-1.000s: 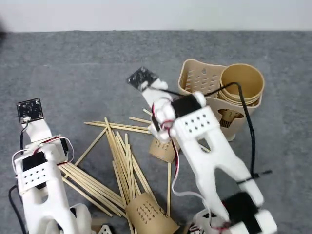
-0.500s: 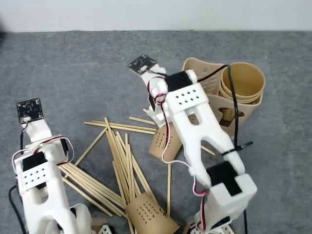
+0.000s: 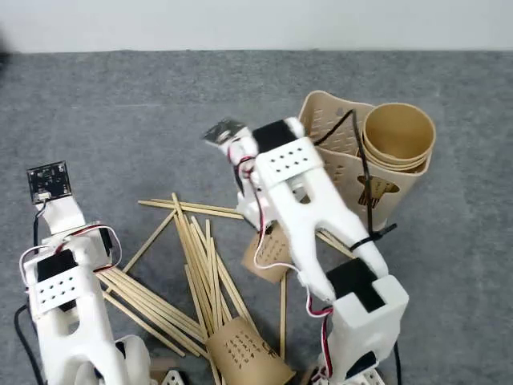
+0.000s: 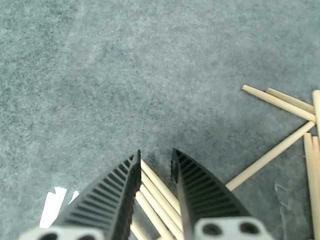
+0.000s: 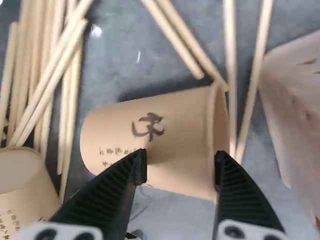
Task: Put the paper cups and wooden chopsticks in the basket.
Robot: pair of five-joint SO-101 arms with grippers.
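A paper cup [image 3: 244,353] lies tipped among scattered wooden chopsticks [image 3: 195,245], some under the left gripper [image 4: 156,159], its fingers parted and empty. Farther on, the right gripper [image 5: 180,159] straddles a second tipped cup [image 5: 165,140], fingers spread, not clamped. Beyond, the basket [image 3: 327,128] holds a stack of cups [image 3: 398,136].

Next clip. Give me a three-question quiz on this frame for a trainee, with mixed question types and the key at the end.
1. True or false: the basket already holds stacked paper cups.
2. The right gripper is over: A) a cup on its side, B) an upright cup, C) bare table.
3. In the high view, how many cups lie outside the basket?
Key: 1: true. 2: A, the lying cup. 3: two, the lying cup and a second cup.
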